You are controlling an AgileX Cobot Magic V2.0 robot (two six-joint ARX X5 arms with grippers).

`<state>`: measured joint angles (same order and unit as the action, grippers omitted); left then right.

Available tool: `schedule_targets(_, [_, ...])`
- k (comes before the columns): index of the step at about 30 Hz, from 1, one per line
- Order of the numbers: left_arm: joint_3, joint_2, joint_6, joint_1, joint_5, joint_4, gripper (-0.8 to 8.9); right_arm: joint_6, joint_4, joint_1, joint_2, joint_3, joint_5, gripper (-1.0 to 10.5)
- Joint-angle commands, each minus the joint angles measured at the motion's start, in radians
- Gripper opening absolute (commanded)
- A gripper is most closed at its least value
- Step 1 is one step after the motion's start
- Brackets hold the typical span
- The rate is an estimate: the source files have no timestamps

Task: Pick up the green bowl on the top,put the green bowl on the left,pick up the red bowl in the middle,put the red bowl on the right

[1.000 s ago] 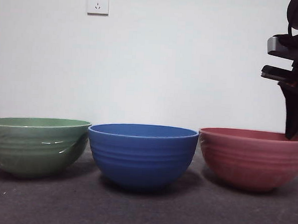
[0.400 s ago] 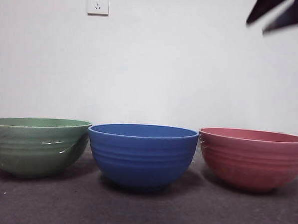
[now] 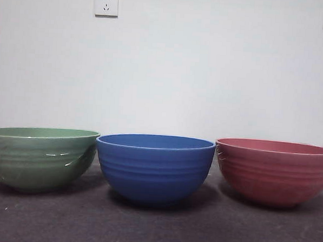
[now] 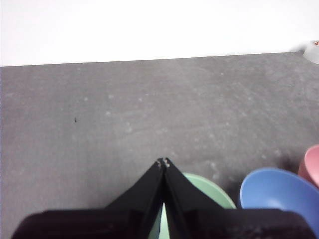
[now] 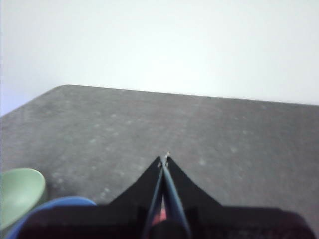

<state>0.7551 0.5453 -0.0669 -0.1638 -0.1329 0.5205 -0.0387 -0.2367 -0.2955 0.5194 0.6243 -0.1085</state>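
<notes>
Three bowls stand upright in a row on the grey table (image 3: 156, 229) in the front view, mouths up: the green bowl (image 3: 39, 158) at the left, a blue bowl (image 3: 154, 166) in the middle just beside it, the red bowl (image 3: 273, 171) at the right, so both placements look done, and being round, neither has a long axis. The left wrist view shows the left gripper (image 4: 163, 162) pinched closed and empty above the green bowl's rim. The right wrist view shows the right gripper (image 5: 165, 158) likewise closed, holding nothing, raised over the row.
</notes>
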Motion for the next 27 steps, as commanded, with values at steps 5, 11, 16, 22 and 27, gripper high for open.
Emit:
schedule_targets(5, [-0.129, -0.105, 0.005, -0.001, 0.000, 0.013, -0.04, -0.037, -0.014, -0.002, -0.122, -0.106, 0.012, 0.0])
schedule_targets(11, [-0.129, -0.092, 0.008, -0.001, 0.001, 0.049, -0.04, -0.031, -0.069, -0.002, -0.116, -0.106, 0.011, 0.0])
schedule_targets(16, [-0.129, -0.092, 0.008, 0.000, 0.000, 0.050, -0.04, -0.031, -0.116, -0.002, -0.114, -0.106, 0.011, 0.0])
schedule_targets(22, [-0.129, -0.112, 0.008, -0.013, 0.008, 0.056, -0.04, -0.031, -0.166, -0.002, -0.114, -0.106, 0.011, 0.0])
schedule_targets(27, [-0.132, -0.270, 0.094, 0.012, 0.023, 0.085, -0.04, -0.031, -0.197, -0.002, -0.114, -0.106, 0.011, 0.0])
